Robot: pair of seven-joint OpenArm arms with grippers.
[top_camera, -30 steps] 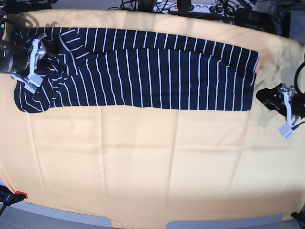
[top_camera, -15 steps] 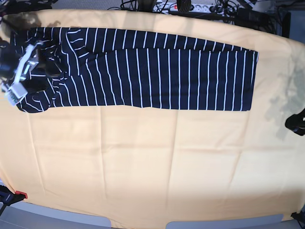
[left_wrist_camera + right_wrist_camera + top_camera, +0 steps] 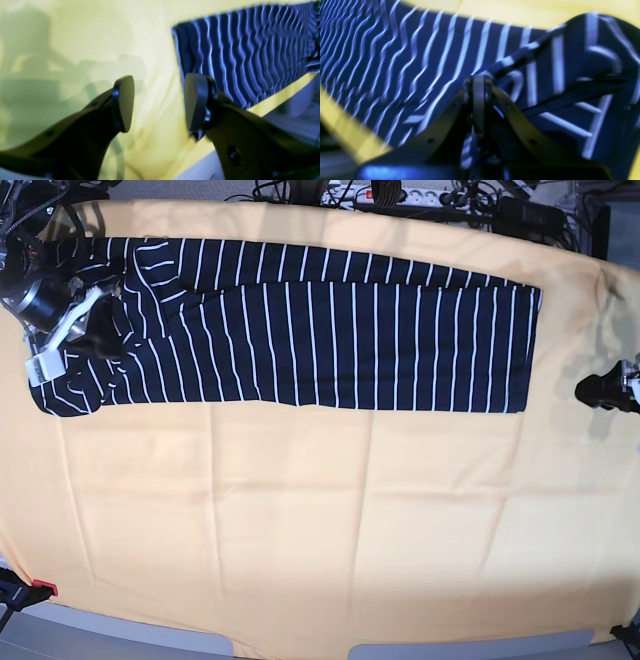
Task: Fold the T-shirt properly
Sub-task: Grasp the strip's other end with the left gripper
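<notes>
The T-shirt (image 3: 320, 330), dark navy with thin white stripes, lies as one long band across the far half of the table. My right gripper (image 3: 58, 335) sits over its left, sleeve end. In the right wrist view the right gripper (image 3: 478, 100) has its pads pressed together, shut on nothing, well above the T-shirt (image 3: 420, 62). My left gripper (image 3: 157, 100) hangs open and empty over the bare yellow cover, just off the T-shirt's hem (image 3: 180, 50). In the base view only that arm's dark end (image 3: 603, 390) shows, at the right edge.
A yellow-orange cloth (image 3: 320, 520) covers the whole table. A power strip and cables (image 3: 390, 195) lie beyond the far edge. A red-tipped clamp (image 3: 30, 588) sits at the near left corner.
My right gripper has gone from open to shut, empty, above the shirt's left end, shifting slightly there. The left arm has drawn back from the hem toward the table's right edge.
</notes>
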